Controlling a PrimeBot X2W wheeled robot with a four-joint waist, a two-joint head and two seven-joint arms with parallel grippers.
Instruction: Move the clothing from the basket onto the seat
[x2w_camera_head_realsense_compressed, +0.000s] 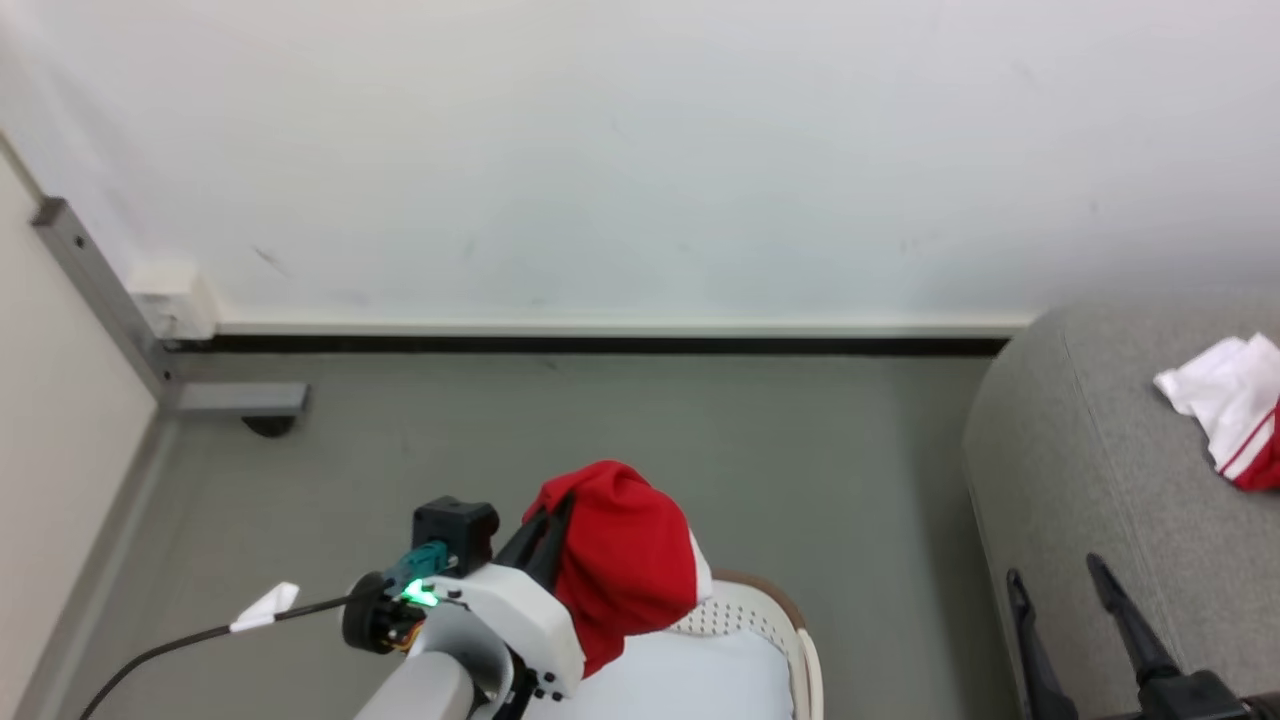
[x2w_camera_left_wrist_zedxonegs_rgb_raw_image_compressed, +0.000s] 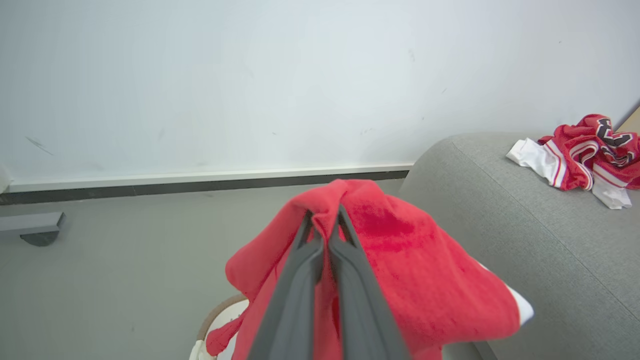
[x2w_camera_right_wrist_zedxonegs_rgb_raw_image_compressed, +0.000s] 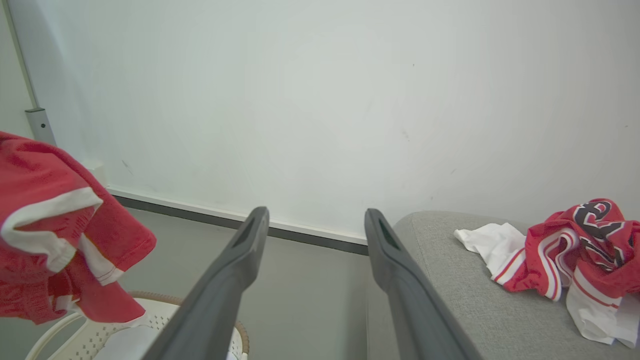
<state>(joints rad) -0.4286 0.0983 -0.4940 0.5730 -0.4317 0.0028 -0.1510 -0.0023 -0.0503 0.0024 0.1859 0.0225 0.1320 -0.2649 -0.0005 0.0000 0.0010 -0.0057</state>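
- The left gripper (x2w_camera_left_wrist_zedxonegs_rgb_raw_image_compressed: 325, 215) has its two dark fingers pressed together on a fold of a red garment (x2w_camera_left_wrist_zedxonegs_rgb_raw_image_compressed: 400, 260), pinching it near the fingertips.
- The red garment hangs bunched over the fingers, lifted clear above the basket (x2w_camera_head_realsense_compressed: 795, 625); a white panel shows at its right edge, and white bands show in the right wrist view.
- The basket stands on the grey floor (x2w_camera_head_realsense_compressed: 700, 450), near and left of the sofa (x2w_camera_head_realsense_compressed: 1080, 450); its brown rim and perforated white wall are visible.
- A pale bluish-white pad (x2w_camera_head_realsense_compressed: 690, 680) lies flat inside the basket.
- The right gripper (x2w_camera_head_realsense_compressed: 1055, 570) has its fingers spread wide with nothing between them; it sits near the sofa's left rounded edge.
- A second garment (x2w_camera_right_wrist_zedxonegs_rgb_raw_image_compressed: 575, 250), red with white panels, striped trim and dark lettering, lies crumpled on the sofa's top, far right, well apart from both grippers.
- A plain white wall (x2w_camera_head_realsense_compressed: 640, 150) closes the far side.
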